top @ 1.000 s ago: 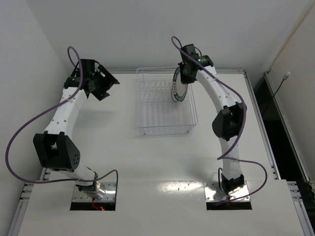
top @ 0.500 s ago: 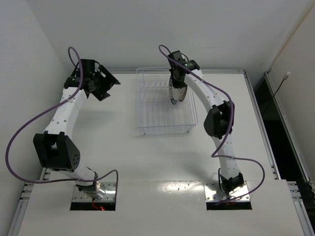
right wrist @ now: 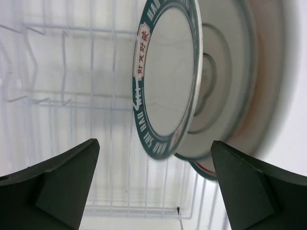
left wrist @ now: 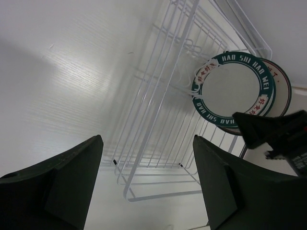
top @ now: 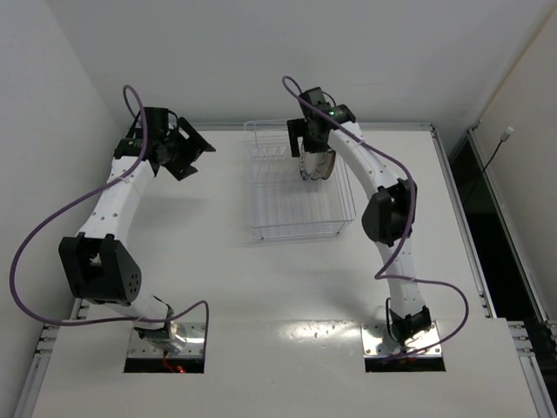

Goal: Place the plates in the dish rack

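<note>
The white wire dish rack [top: 300,233] sits at the back middle of the table. Plates [top: 317,165] stand on edge at its far right end. In the right wrist view the teal-lettered plate [right wrist: 165,81] leans against a white plate [right wrist: 225,72], with a third rim [right wrist: 201,168] below them. My right gripper [top: 311,139] hangs over them, open [right wrist: 156,187], with neither finger touching a plate. My left gripper [top: 193,148] is open and holds nothing [left wrist: 146,187], well left of the rack [left wrist: 158,120]. From there I see the teal-lettered plate [left wrist: 237,88].
White walls close in the table at the back and left. A raised rail runs along the table's right edge [top: 452,174]. The right arm's elbow [top: 390,213] hangs just right of the rack. One of the right gripper's fingers [left wrist: 268,129] shows in the left wrist view.
My right gripper swung left over the rack with the teal-lettered plate, then opened and let it go; the plate now stands in the rack. The left arm has barely moved.
</note>
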`<state>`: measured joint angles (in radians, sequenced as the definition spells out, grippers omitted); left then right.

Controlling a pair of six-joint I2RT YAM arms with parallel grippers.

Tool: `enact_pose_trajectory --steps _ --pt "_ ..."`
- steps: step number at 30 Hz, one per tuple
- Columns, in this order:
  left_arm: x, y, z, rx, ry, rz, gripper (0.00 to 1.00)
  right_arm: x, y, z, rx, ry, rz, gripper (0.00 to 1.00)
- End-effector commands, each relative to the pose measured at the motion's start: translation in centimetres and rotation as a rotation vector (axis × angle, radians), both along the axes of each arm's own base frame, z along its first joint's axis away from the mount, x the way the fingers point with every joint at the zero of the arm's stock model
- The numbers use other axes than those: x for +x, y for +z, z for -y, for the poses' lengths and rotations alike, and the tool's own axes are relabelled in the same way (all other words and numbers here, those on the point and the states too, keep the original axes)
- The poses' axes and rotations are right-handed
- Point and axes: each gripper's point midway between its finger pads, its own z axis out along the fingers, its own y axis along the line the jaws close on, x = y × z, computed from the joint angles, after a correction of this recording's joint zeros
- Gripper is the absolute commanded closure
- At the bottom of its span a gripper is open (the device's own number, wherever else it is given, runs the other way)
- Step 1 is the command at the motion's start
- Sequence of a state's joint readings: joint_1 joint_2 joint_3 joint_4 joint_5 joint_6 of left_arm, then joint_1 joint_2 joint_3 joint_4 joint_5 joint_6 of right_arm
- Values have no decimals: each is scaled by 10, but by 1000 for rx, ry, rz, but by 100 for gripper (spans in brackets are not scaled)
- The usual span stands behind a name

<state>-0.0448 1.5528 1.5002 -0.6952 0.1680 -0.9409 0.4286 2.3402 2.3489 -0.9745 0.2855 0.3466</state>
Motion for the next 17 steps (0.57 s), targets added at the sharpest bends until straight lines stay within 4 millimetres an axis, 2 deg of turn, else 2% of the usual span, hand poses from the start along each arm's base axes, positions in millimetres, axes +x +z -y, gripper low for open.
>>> enact_pose_trajectory --steps 1,2,3,5,6,7,8,9,10,11,13,14,15,17 --pt "-3 34 1 14 -28 113 27 -12 112 21 130 17 163 0" --pt "-8 41 -2 30 -22 130 27 -25 128 19 178 64 158 0" --pt "-8 44 -4 40 -10 139 27 -34 136 16 203 87 153 0" --pt "-12 47 -7 57 -4 151 27 -51 145 12 237 121 127 0" --pt "-17 45 -10 64 4 148 27 -69 151 8 274 158 99 0" --pt "-20 43 -10 64 4 146 27 -77 156 7 289 172 97 0" --pt "-25 38 -3 79 -16 140 27 -90 145 9 294 160 46 0" --pt "-28 38 0 103 -24 144 27 -96 149 11 305 152 54 0" --pt "-32 40 4 107 -33 153 27 -112 170 17 328 149 99 0" --pt "-35 40 10 112 -53 163 26 -122 158 20 319 144 70 0" --pt "-44 30 16 129 -65 147 25 -134 165 31 303 127 90 0" --pt "-50 32 17 135 -64 157 25 -147 168 39 289 115 91 0" --pt "-55 24 17 146 -63 143 25 -153 169 49 253 97 100 0" --pt "-62 24 7 202 -24 157 22 -171 173 69 210 44 125 0"
